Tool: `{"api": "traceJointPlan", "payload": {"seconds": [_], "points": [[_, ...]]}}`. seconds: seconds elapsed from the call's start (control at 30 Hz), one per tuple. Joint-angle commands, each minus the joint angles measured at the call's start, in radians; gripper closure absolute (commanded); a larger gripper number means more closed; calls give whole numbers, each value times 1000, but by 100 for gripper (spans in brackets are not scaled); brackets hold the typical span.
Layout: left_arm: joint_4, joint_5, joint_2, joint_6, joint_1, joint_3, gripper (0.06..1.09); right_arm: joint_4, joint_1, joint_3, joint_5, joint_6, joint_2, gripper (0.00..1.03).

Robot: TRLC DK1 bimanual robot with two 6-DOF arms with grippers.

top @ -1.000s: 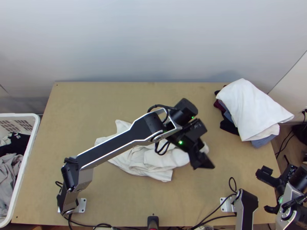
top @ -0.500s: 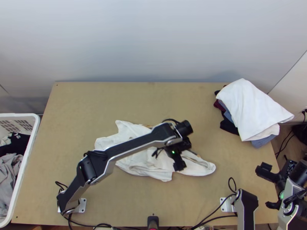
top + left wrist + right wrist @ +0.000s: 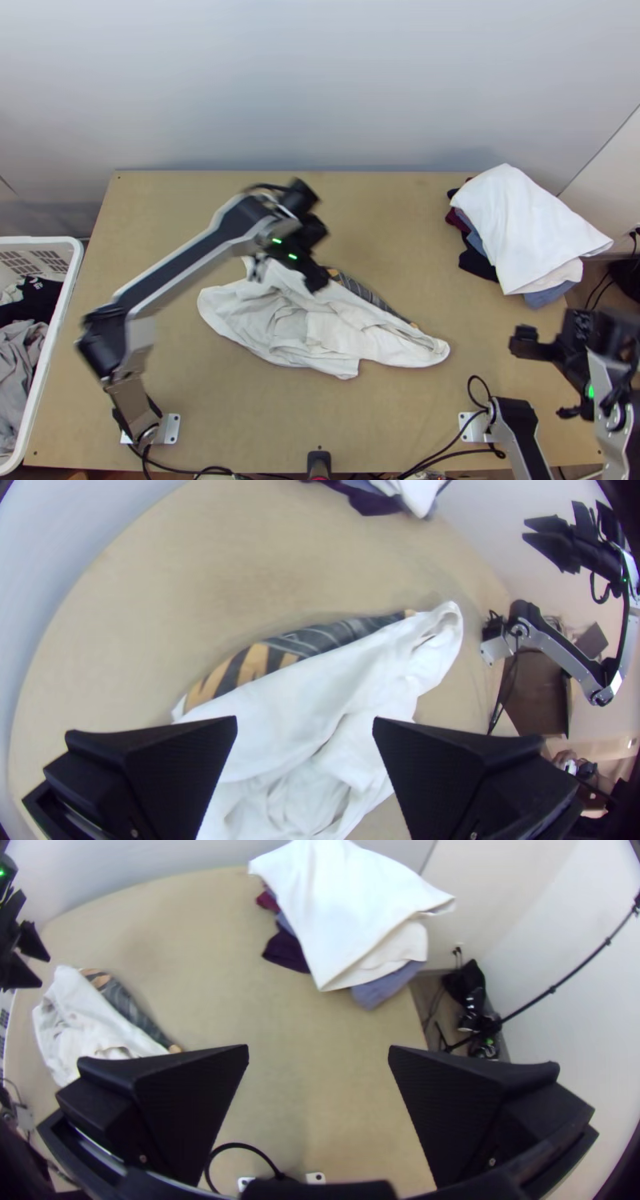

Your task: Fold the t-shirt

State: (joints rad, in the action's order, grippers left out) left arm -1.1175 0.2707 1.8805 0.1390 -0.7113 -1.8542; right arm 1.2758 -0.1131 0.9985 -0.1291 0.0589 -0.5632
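T-shirt (image 3: 344, 328) in a white bunch, grey-and-orange print (image 3: 320, 639) along one edge.

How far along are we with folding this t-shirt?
Done: a clothes pile sits at the table's far right corner. In hand: nothing; the left gripper is open over the white t-shirt, the right gripper open by the table's right side. Remaining: apparently all the folding, since the shirt lies bunched, a dark-and-orange pattern showing along one edge.
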Motion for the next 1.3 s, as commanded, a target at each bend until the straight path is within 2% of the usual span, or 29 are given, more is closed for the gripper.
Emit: {"api": "traceJointPlan", "payload": {"seconds": [0.0, 0.1, 0.27, 0.47, 0.73, 0.93, 1.07, 1.27], "points": [[-8, -111, -179, -1, 193, 142, 10, -1, 245, 65, 135, -18, -190, 5], [7, -154, -233, -21, 251, 213, 10, 3, 417, 98, 137, 25, -313, 5], [13, -214, -317, -29, 296, 316, 10, 11, 678, 249, 169, 47, -529, 7], [39, -222, -435, -42, 449, 417, 10, 16, 945, 402, 169, 111, -758, 10], [93, -231, -587, -44, 478, 598, 10, 7, 1006, 549, 197, 107, -955, 10], [140, -231, -672, -56, 501, 694, 10, -43, 1093, 672, 197, 61, -1095, 10], [156, -246, -698, -59, 509, 717, 10, -130, 1133, 710, 194, 2, -1158, 10], [177, -260, -724, -64, 507, 754, 10, -242, 1175, 724, 140, -10, -1225, 16]]}}
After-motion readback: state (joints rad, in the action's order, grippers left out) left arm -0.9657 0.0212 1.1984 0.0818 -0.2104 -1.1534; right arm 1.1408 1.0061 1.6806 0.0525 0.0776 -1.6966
